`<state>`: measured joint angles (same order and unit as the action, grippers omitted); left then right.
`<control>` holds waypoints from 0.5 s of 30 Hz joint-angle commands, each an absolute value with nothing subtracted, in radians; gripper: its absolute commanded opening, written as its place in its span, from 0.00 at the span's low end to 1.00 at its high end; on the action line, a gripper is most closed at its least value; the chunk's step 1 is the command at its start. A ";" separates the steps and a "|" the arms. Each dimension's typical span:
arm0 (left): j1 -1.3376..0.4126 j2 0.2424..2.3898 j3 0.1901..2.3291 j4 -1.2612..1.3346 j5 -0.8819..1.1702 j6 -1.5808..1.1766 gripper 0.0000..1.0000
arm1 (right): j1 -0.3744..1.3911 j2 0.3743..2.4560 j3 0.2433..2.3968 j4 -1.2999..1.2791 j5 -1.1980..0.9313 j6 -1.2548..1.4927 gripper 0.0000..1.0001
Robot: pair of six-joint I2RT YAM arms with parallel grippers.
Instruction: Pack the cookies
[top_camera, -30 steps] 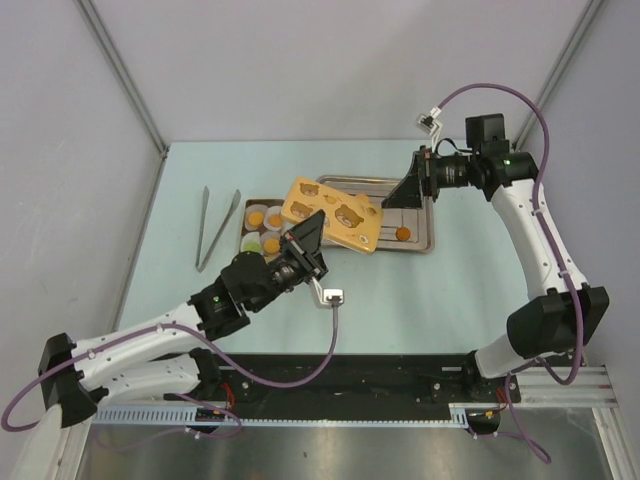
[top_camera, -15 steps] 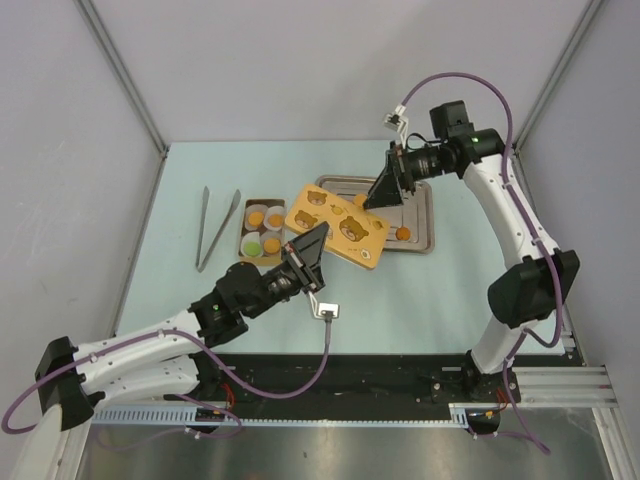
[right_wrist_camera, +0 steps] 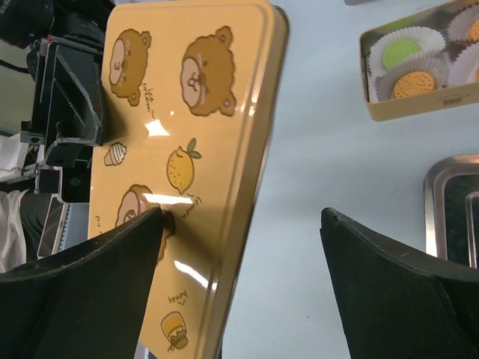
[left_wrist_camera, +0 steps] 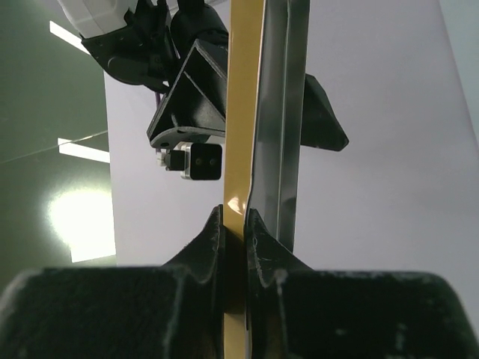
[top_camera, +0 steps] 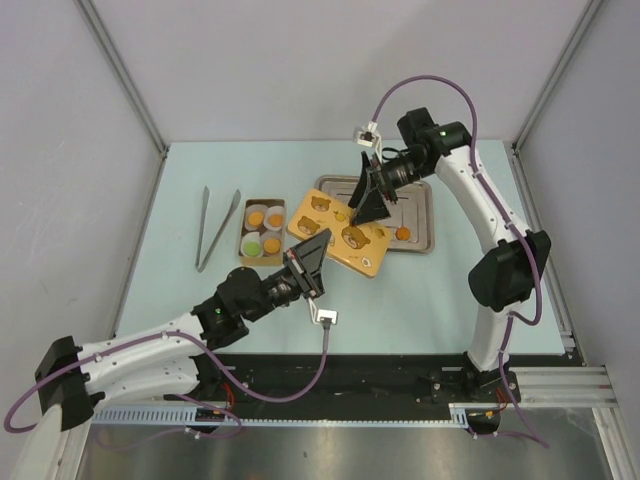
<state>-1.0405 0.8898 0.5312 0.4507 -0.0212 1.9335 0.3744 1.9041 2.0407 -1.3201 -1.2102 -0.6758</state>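
Your left arm reaches low and forward, left gripper (left_wrist_camera: 233, 224) pinching the lid's (top_camera: 345, 240) near edge; your right arm arcs over, right gripper (right_wrist_camera: 243, 217) spread across the lid. Cookies (top_camera: 255, 213) sit in the box (top_camera: 240, 236); one orange cookie (top_camera: 403, 233) lies on the steel tray (top_camera: 427, 212).

Left tool (left_wrist_camera: 233, 224) tight, right tool (right_wrist_camera: 243, 217) wide.

"What surrounds the work area?"

"A pale blue-green table (top_camera: 420, 290), boxed in by plain grey-white walls (top_camera: 320, 70) at the back and on both sides."

"Any framing?"

"A slim metal left post (top_camera: 122, 75) and right post (top_camera: 563, 65) slant up from the far corners. A perforated rail (top_camera: 300, 418) runs along the near edge."

"And the light?"

"Soft and even. The left wrist view shows a bright glare (left_wrist_camera: 78, 217) on a dark greenish surface (left_wrist_camera: 45, 90)."
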 commanded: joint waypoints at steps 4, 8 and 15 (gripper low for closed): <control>-1.031 0.874 0.512 0.549 0.020 1.967 0.07 | 0.429 1.894 2.031 -1.514 -1.267 -0.747 0.89; -1.019 0.871 0.503 0.552 0.020 1.973 0.07 | 0.462 1.882 1.988 -1.513 -1.272 -0.753 0.88; -1.003 0.870 0.489 0.549 0.020 1.985 0.08 | 0.525 1.842 1.956 -1.514 -1.259 -0.758 0.81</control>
<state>-1.0142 0.8886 0.4892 0.4683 -0.0162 1.9568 0.4892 1.9034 1.9640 -1.3346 -1.2388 -0.7307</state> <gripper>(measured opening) 0.102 0.843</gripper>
